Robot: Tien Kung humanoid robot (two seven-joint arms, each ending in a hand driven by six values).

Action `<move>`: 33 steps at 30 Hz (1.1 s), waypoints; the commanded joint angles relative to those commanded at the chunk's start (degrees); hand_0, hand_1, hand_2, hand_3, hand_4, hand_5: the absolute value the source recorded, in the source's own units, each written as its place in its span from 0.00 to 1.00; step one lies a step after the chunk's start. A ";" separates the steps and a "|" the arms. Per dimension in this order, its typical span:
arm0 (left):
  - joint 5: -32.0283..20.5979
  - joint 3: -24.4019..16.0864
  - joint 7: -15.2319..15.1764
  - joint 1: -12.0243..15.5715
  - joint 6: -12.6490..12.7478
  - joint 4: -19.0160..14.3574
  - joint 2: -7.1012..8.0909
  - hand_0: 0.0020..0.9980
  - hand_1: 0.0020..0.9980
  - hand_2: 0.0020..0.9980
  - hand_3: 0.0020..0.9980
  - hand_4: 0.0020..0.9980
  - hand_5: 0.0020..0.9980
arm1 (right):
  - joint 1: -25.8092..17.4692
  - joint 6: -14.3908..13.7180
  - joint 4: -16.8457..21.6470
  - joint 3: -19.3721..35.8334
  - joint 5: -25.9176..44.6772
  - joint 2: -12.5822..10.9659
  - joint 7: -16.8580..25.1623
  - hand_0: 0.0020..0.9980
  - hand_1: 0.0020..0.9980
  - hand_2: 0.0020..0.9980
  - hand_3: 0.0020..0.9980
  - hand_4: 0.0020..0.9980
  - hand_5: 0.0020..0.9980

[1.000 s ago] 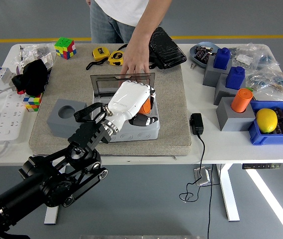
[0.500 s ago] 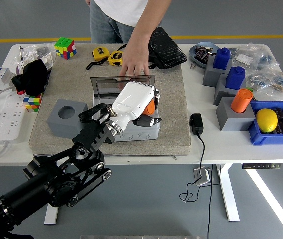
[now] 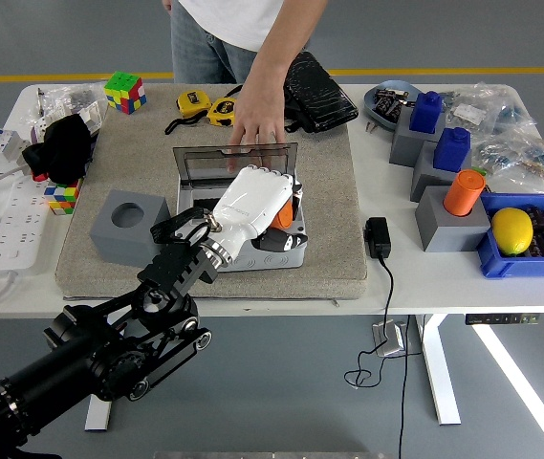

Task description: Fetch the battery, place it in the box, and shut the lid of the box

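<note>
left hand [image 3: 257, 196]: we see it grasping orange cylindrical battery [image 3: 284, 212] | over open grey plastic box [image 3: 286, 251] | person's hand [image 3: 257, 121] on lid [image 3: 236, 161]

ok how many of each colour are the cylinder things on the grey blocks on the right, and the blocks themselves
blue cylinders: 2
orange cylinders: 1
grey blocks: 3
total: 6
</note>
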 joint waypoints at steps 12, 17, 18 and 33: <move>0.00 -0.24 -0.23 0.14 -5.23 -0.06 0.00 0.12 0.16 0.20 0.21 0.88 0.11 | -0.11 0.02 0.00 0.19 -0.16 0.08 -0.10 0.82 0.77 0.75 0.79 1.00 1.00; 0.00 -0.44 -0.64 0.15 -6.06 -0.56 0.02 0.38 0.61 0.56 0.54 1.00 0.28 | 0.04 0.06 0.00 0.04 0.03 0.09 -0.05 0.82 0.77 0.75 0.79 1.00 1.00; 0.00 -0.45 -0.51 0.15 -6.19 -0.88 0.06 0.38 0.61 0.56 0.54 1.00 0.28 | 0.03 0.07 0.00 -0.01 0.09 0.08 -0.03 0.82 0.77 0.75 0.79 1.00 1.00; 0.00 -1.50 2.74 -0.34 -7.92 -12.17 1.53 1.00 1.00 0.96 0.86 1.00 0.40 | 0.10 0.07 0.00 0.23 -0.01 0.10 -0.07 0.81 0.77 0.75 0.79 1.00 1.00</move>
